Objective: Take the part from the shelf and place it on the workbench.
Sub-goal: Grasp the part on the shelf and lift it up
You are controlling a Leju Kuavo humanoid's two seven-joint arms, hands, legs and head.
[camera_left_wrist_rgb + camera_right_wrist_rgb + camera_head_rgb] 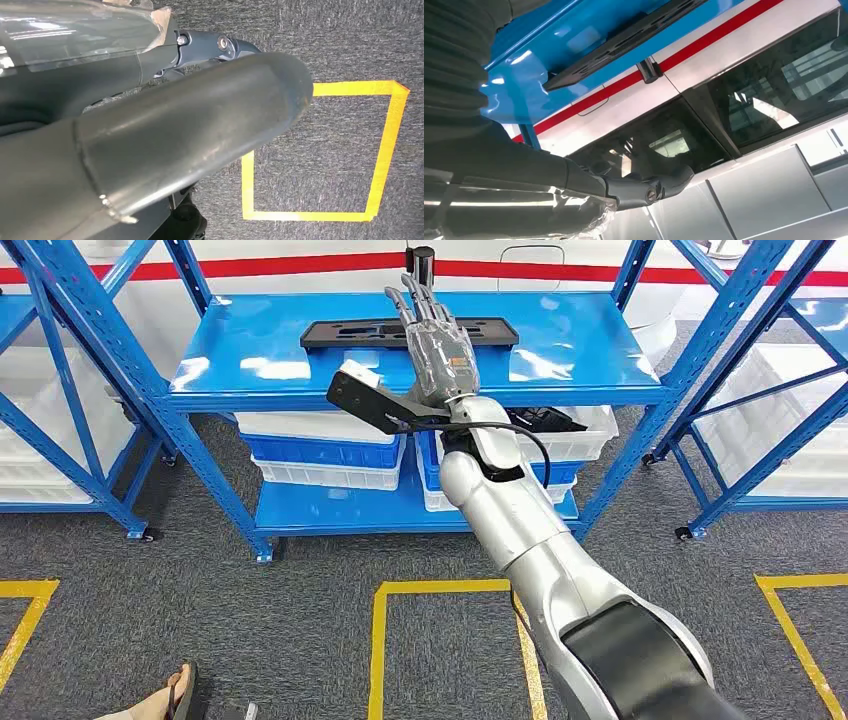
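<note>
right hand (pixel 437 345) fingers spread, over the black part (pixel 350 334) on the blue shelf (pixel 250 355) top deck, white bins (pixel 325 452) on deck below

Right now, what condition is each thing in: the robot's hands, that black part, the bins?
Right hand: fingers stretched out above the black part, holding nothing.
Black part: lying flat on the blue shelf, not yet picked up.
Left hand: hanging over the carpet, holding nothing visible; whether its fingers are apart can't be told.
White bins: stacked on the lower level.
</note>
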